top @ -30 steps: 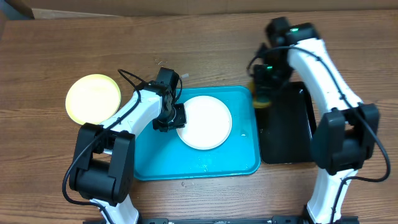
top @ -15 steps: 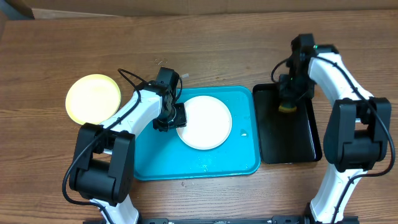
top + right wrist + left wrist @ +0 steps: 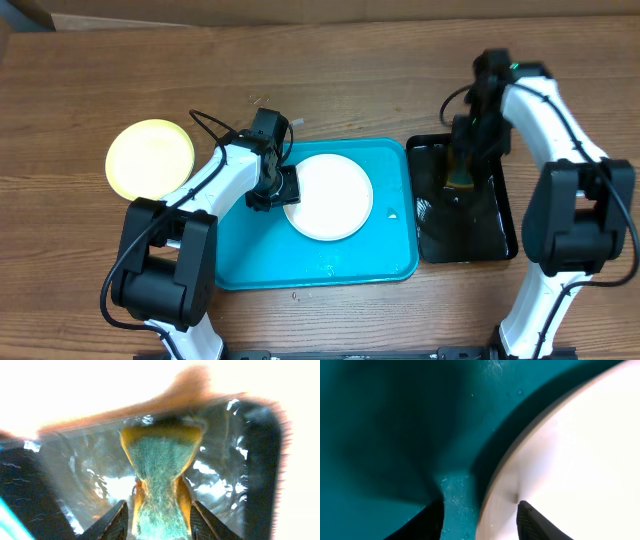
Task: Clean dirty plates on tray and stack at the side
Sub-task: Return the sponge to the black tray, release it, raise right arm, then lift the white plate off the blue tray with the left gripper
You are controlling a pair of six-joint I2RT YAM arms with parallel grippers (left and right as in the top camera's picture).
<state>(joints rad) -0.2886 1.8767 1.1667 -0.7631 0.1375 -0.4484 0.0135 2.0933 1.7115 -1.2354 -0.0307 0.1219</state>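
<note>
A white plate (image 3: 328,196) lies in the turquoise tray (image 3: 260,255). A pale yellow-green plate (image 3: 150,158) lies on the table at the far left. No third plate shows. My left gripper (image 3: 274,189) is open and low at the white plate's left rim. In the left wrist view, the left gripper (image 3: 480,522) has one finger over the tray (image 3: 395,435) and one over the plate (image 3: 580,460). My right gripper (image 3: 466,168) is opening on a yellow-and-green sponge (image 3: 162,460), down in the wet black tray (image 3: 495,215).
The black tray (image 3: 265,460) stands right of the turquoise tray, and its bottom glistens with water. Small droplets and specks lie on the turquoise tray floor near its right side (image 3: 391,213). A cardboard edge runs along the table's back (image 3: 300,20).
My right gripper carried the sponge from the turquoise tray's right edge over to the black tray and down into it. The left arm and both plates have not moved.
</note>
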